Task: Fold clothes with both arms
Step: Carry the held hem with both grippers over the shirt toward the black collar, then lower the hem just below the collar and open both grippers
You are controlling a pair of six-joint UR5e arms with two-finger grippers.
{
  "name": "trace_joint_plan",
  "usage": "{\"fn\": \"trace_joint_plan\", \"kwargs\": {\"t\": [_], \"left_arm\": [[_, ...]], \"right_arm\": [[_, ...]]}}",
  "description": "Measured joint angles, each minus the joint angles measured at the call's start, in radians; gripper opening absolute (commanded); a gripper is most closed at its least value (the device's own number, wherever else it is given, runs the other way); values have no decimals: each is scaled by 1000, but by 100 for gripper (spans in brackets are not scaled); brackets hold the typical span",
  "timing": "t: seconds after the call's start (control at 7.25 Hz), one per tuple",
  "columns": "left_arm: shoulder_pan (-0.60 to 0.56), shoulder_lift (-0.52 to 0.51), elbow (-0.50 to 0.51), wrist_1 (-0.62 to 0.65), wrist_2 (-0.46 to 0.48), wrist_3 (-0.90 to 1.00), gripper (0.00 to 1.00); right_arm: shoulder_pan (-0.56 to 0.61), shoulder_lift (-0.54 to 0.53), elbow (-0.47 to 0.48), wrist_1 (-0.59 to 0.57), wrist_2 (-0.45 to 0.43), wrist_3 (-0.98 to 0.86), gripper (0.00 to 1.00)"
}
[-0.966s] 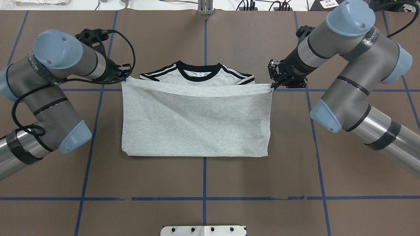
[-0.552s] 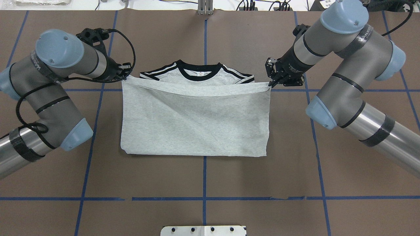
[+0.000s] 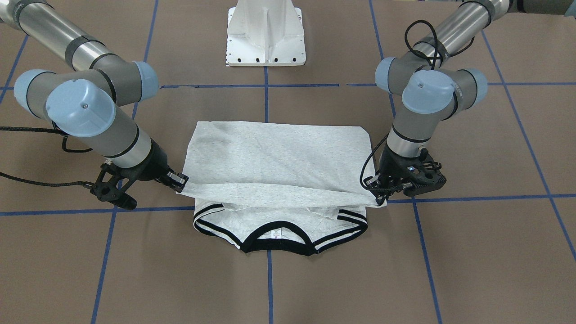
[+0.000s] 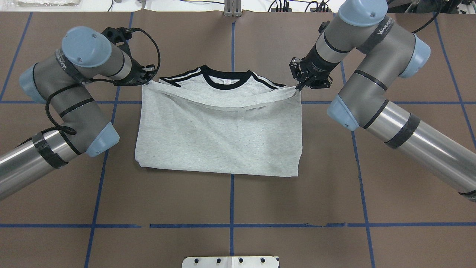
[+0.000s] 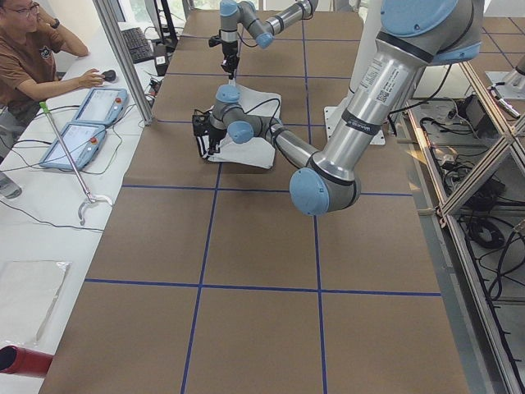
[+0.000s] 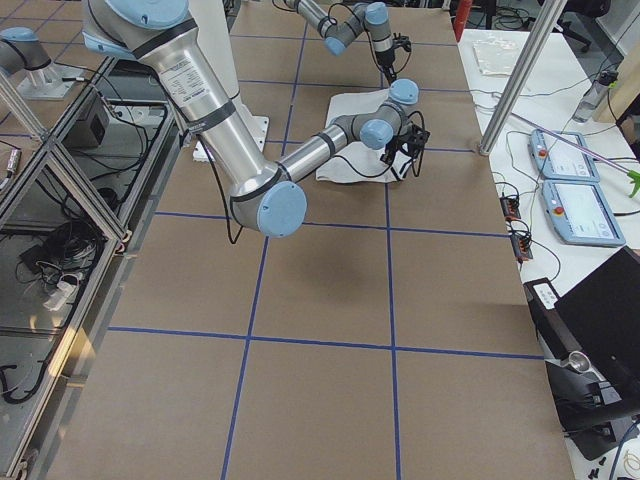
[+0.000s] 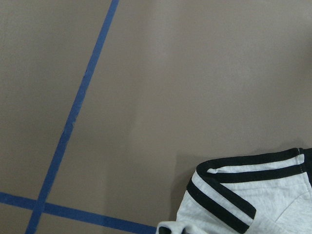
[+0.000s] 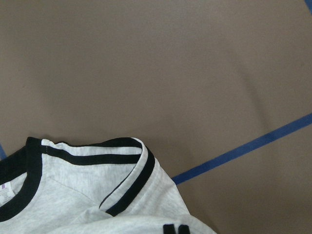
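Left claw (image 4: 147, 79) and right claw (image 4: 297, 86) each pinch a corner of the hem (image 4: 223, 106). They hold the shirt (image 4: 219, 137) mid-counter (image 4: 230, 201), its bottom half doubled over towards the far collar (image 4: 224, 77). To my eye the fold is almost finished. Next, lower the sagging hem evenly onto the shoulders and let go. The wrist views show the striped sleeves (image 7: 253, 195) just ahead. The front view shows the hem lifted.

Blue tape lines (image 4: 231, 201) cross the brown table (image 4: 260, 204); a white pedestal (image 3: 266, 33) stands on it.

The brown paper-covered bench (image 4: 167, 201), gridded with blue tape lines (image 4: 231, 238), carries a light heather-grey T-shirt with black collar (image 4: 219, 141), lying folded between the left pincer (image 4: 146, 80) and right pincer (image 4: 297, 88).
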Motion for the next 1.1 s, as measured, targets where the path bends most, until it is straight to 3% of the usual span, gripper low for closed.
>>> {"fn": "trace_joint_plan", "kwargs": {"t": [0.55, 1.1], "left_arm": [[-21, -3, 37, -54, -4, 6, 0], [-36, 19, -92, 2, -65, 11, 0]], "right_arm": [[25, 4, -28, 18, 21, -15, 0], [88, -11, -17, 79, 135, -27, 0]]}}
